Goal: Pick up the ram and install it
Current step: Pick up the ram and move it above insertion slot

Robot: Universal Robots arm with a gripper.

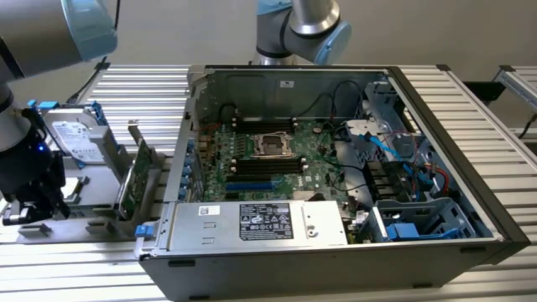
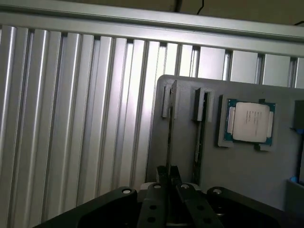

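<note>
While clamped narrow on the ram [image 2: 170, 133], holds its top edge between fingers [image 2: 152, 204] of the gripper [image 2: 168, 183], stick upright just above a tray [image 2: 228, 171]. Probably light, stiff, thin, brittle at chips and contacts; best pinched on the flat faces along that long edge. From the wrist: pinch close up, CPU [image 2: 250, 122] farther along the tray. From outside: tray at lower left of frame, close beside the open case [image 1: 319, 270] with its black slots [image 1: 266, 165].

Lower end of ram [image 2: 169, 128] hidden between pincer [image 2: 168, 175] fingers.
</note>
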